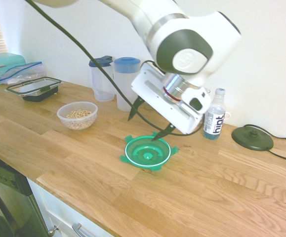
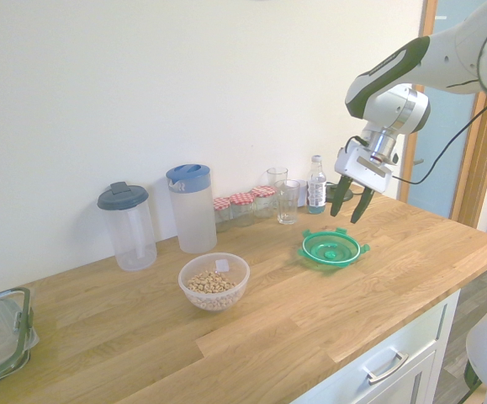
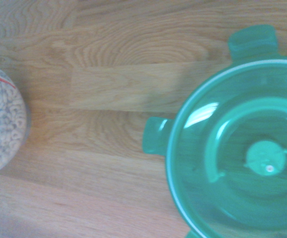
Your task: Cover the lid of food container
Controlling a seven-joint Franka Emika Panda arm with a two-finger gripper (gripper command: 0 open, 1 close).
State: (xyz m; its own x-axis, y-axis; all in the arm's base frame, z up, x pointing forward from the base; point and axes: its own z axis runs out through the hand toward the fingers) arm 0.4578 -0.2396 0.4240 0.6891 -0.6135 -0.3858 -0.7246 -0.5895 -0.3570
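1. The green lid (image 1: pixel 148 152) lies flat on the wooden surface (image 1: pixel 222 187), its clip tabs splayed out around a pale rim ring.
2. The gripper (image 1: pixel 150 124) hangs well above the lid, tilted, fingers spread wide with nothing between them; one dark fingertip (image 1: pixel 161 134) sits right over the lid's far rim, but doesn't touch it.
3. The food container (image 1: pixel 77 115), a round clear bowl of beige cereal, stands well apart from the lid on the same surface, uncovered.
4. Behind the lid, near the wall, stands a small water bottle (image 1: pixel 214 113); beside that, further from the lid, a black round base (image 1: pixel 252 138).
5. Two tall clear jugs (image 1: pixel 115 79) with blue tops stand beyond the lid, against the wall.
6. Far from the lid, past the bowl, a black-rimmed rectangular container (image 1: pixel 34 88) rests on the surface.
7. From the second exterior view, three red-checked jars (image 2: pixel 241 208) and a glass (image 2: pixel 288 202) line the wall behind the lid.
8. In the wrist view the lid (image 3: pixel 242 153) fills one side and the bowl (image 3: pixel 2 126) peeks in at the other.
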